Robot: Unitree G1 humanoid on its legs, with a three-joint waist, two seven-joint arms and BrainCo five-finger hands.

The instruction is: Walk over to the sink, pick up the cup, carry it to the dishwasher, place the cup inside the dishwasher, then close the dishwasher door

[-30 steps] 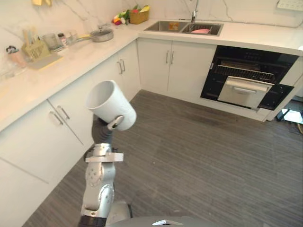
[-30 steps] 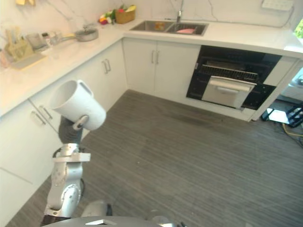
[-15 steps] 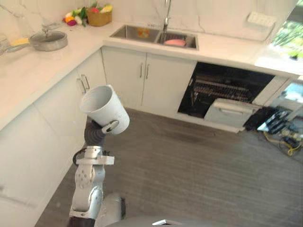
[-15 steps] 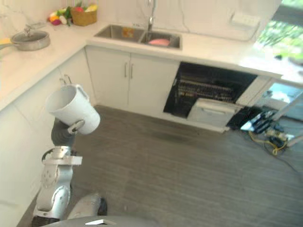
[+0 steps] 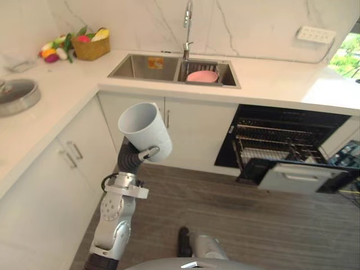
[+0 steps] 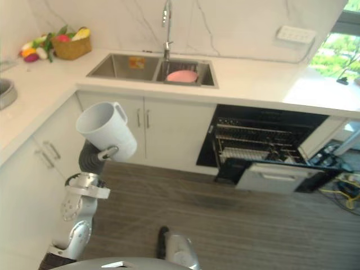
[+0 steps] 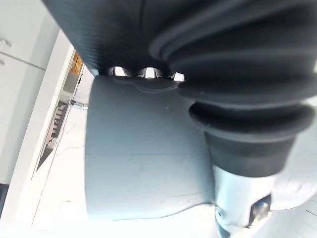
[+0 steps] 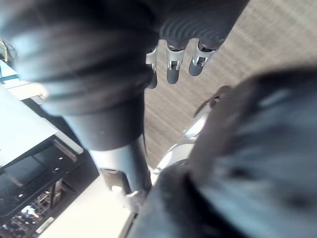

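Note:
My left hand (image 5: 147, 154) is shut on a white cup (image 5: 145, 130), raised at chest height with the mouth tilted up and to the left. In the left wrist view the cup (image 7: 143, 153) lies against the palm, with the fingers (image 7: 146, 73) curled over its side. The dishwasher (image 5: 287, 140) stands open under the counter at the right, racks showing, its door (image 5: 301, 175) hanging partly lowered. The sink (image 5: 143, 66) sits in the counter straight ahead, with a pink bowl (image 5: 202, 76) in its right basin. My right hand (image 8: 171, 67) hangs over the floor with relaxed fingers and holds nothing.
White cabinets run along the left and back under an L-shaped counter. A fruit basket (image 5: 90, 48) and a lidded pan (image 5: 14, 95) stand on the left counter. Behind the sink rises a faucet (image 5: 187, 22). Cables (image 6: 349, 197) lie on the floor at the far right.
The camera has swung right and come closer, so the sink and open dishwasher now lie ahead. The cup stays in my left hand, a little more upright.

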